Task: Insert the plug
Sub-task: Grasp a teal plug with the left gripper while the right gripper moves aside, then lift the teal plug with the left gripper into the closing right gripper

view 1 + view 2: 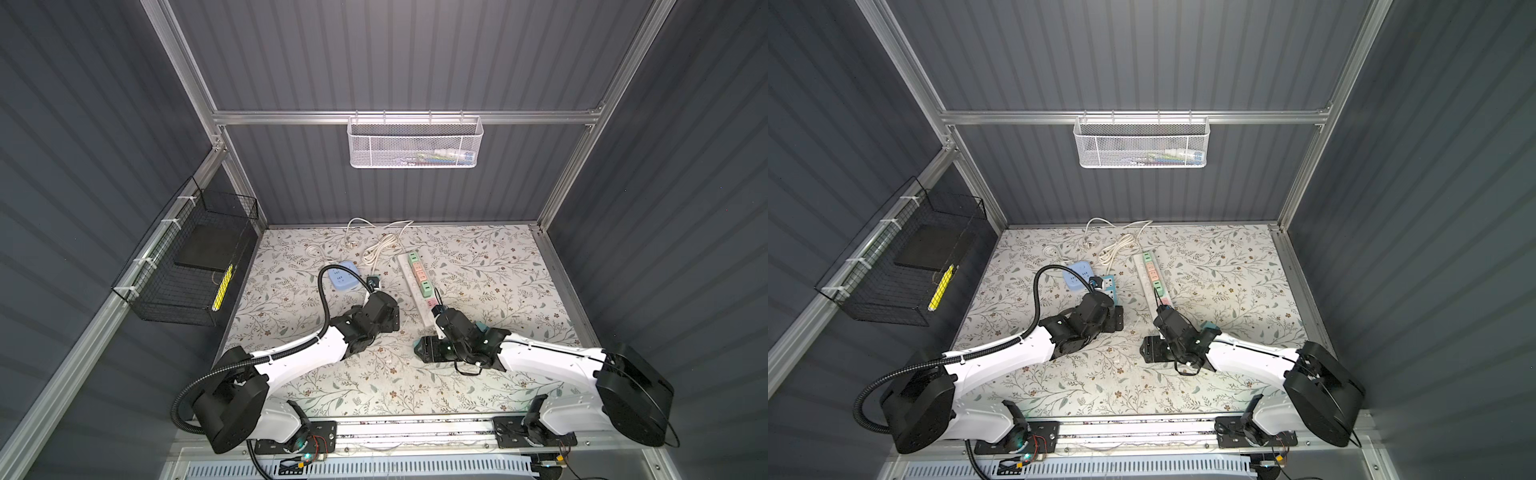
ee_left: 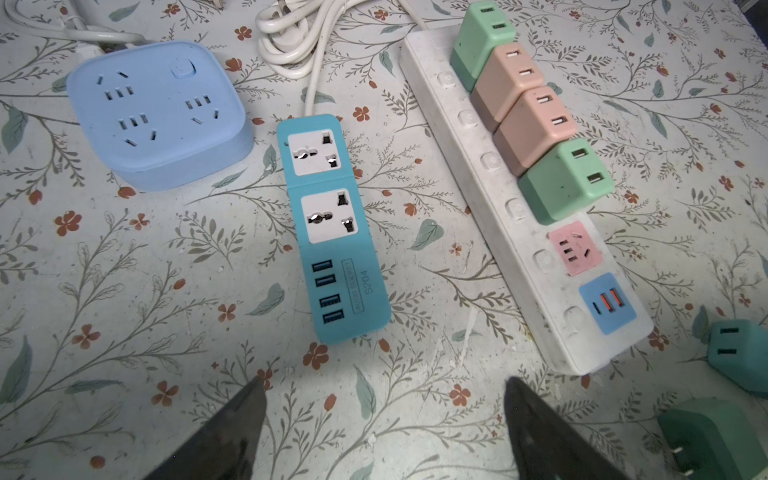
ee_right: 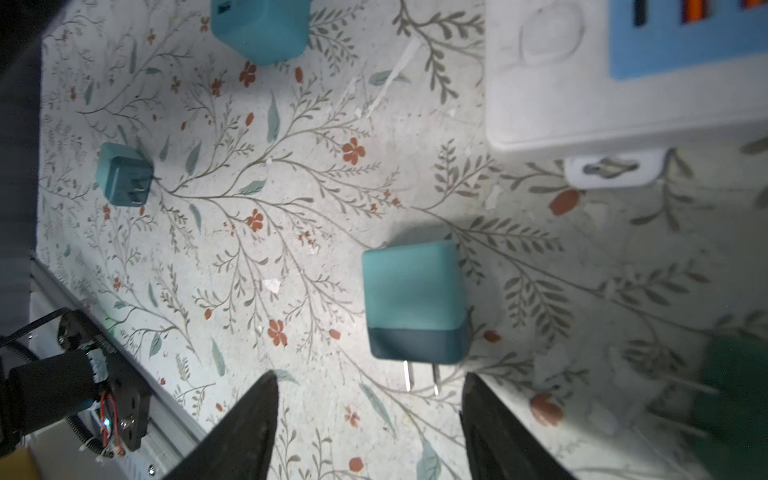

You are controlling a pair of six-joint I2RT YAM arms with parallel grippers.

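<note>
Right gripper (image 3: 370, 376) hangs released over the teal plug (image 3: 411, 291), lying sideways at the middle of the worktop (image 3: 291, 208), near the white power strip (image 3: 540, 104). Light, rigid, likely slick; pinch its flat sides, clear of prongs (image 3: 407, 376).

Plug (image 3: 411, 291) near power strip (image 3: 548, 108) end

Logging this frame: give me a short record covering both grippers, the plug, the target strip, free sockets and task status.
left gripper: open, empty, near the teal strip
right gripper: open, empty, close to the teal plug
teal plug: lying on its side on the table, prongs toward the right gripper
white power strip: four adapters plugged in
pink socket: free
status: plug not yet grasped
</note>
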